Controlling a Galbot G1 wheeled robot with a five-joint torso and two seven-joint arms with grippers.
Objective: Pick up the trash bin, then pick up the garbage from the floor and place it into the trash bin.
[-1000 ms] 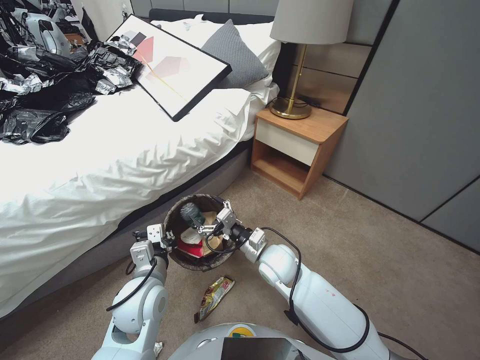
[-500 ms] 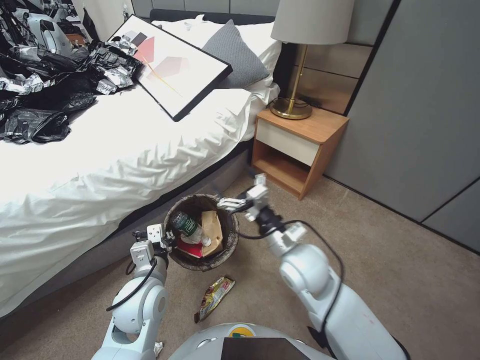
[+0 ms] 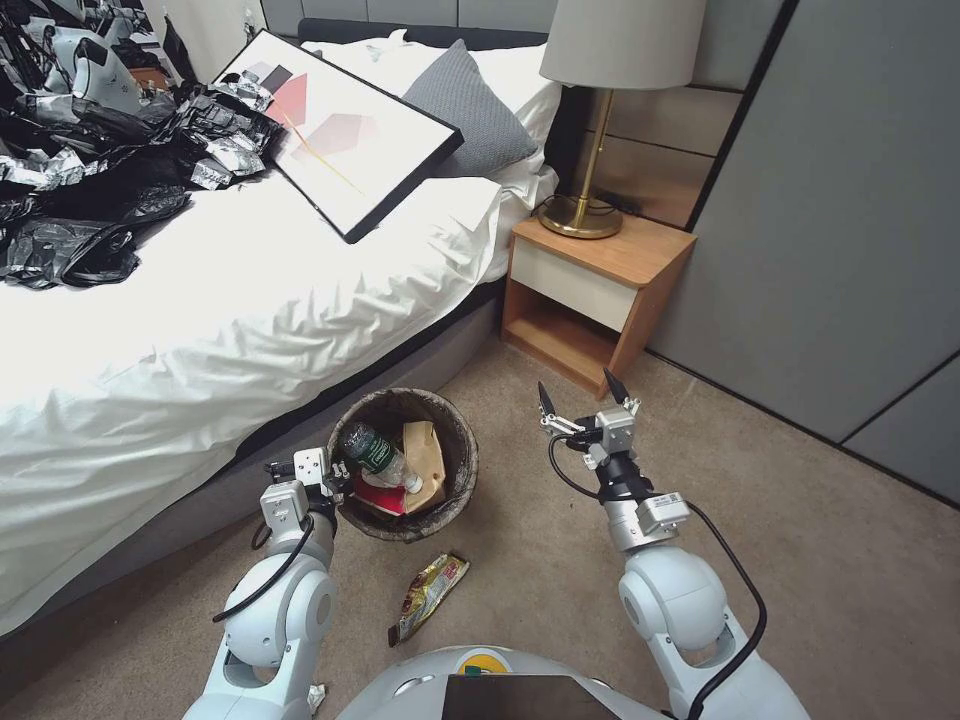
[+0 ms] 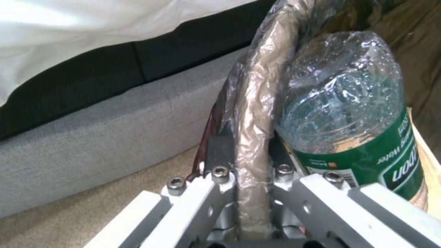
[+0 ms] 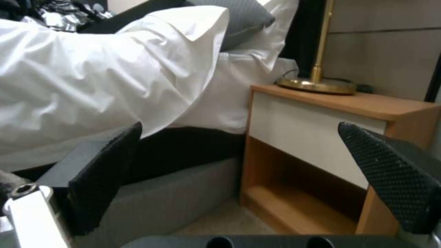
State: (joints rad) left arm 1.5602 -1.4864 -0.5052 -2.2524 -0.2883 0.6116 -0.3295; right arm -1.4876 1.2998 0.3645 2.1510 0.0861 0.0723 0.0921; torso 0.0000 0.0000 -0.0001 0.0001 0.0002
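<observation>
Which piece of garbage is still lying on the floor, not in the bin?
The snack packet on the carpet just in front of the trash bin. The green-labelled bottle and tan paper bag already sit inside the bin.

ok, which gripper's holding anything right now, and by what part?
The left gripper is shut on the trash bin, pinching its bag-lined rim on its left side. The right gripper is open and empty, beside the bin.
</observation>
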